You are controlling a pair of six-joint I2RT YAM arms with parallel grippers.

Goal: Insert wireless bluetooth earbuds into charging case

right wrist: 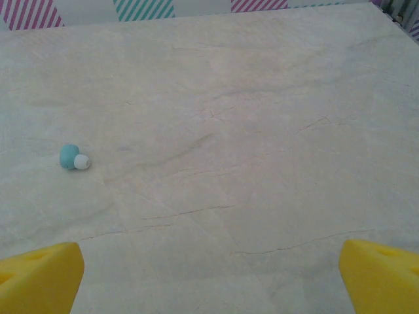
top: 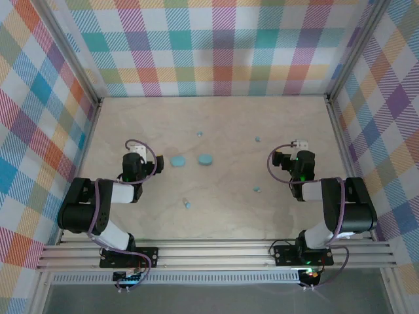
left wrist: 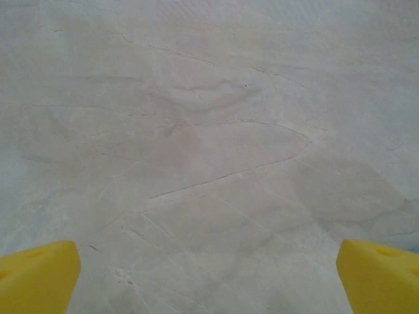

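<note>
Released over the worktop (top: pixel 229 216): left hand (left wrist: pixel 208 278) and right hand (right wrist: pixel 211 278).
Both spread wide, empty; one earbud (right wrist: pixel 73 158) lies ahead-left of the right hand.

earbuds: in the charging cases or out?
Out. All four earbuds lie loose on the table, scattered around and apart from the two round blue cases.

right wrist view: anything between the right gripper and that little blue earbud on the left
Nothing visible does. Only bare table lies between the open right gripper and the earbud, which sits ahead of it and to its left.
</note>
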